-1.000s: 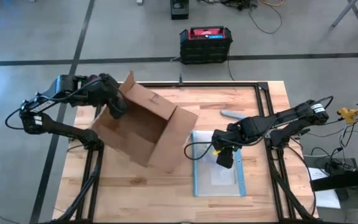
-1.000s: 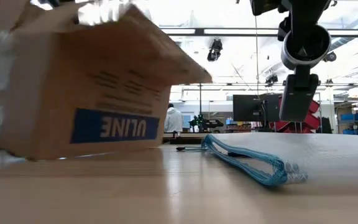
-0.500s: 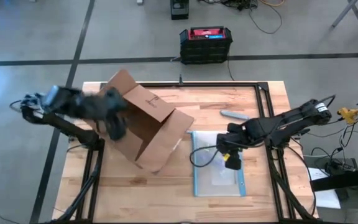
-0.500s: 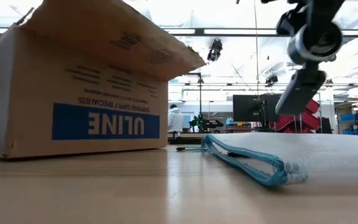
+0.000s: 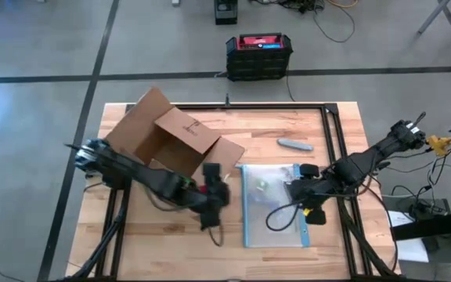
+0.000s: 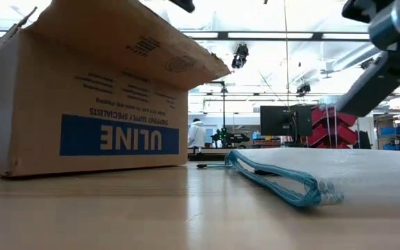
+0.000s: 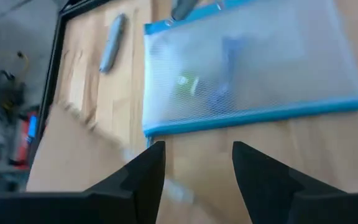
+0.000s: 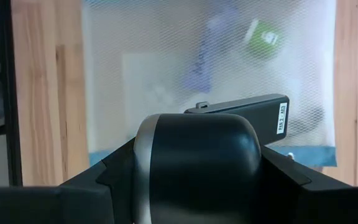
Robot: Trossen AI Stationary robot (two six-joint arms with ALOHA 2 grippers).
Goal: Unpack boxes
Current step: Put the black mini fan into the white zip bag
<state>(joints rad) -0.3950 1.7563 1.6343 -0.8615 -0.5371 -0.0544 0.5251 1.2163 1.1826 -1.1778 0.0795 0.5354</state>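
The brown cardboard box (image 5: 180, 131) with the blue ULINE label (image 6: 119, 135) rests on the table's far left part, its print upside down and its flaps spread. My left gripper (image 5: 214, 197) (image 7: 197, 168) hovers open between the box and the clear blue-edged pouch (image 5: 266, 211) (image 7: 247, 68), touching nothing. My right gripper (image 5: 310, 194) hangs over the pouch's right edge; the right wrist view shows mostly a black, silver-ringed object held between its fingers, with the pouch (image 8: 166, 62) beyond it. The pouch (image 6: 290, 177) lies flat on the wood.
A small grey object (image 5: 294, 144) (image 7: 112, 53) lies on the table beyond the pouch. A black crate with a red top (image 5: 259, 55) stands on the floor past the far edge. Bare wood runs along the near edge (image 5: 178, 243). The black frame rail (image 5: 331, 149) runs along the right.
The box, tilted up a second ago with my left gripper at its left wall, has dropped flat onto the table and shifted left. My left arm has swung fast toward the near right, ending beside the pouch. My right gripper has drifted toward the right and near edges.
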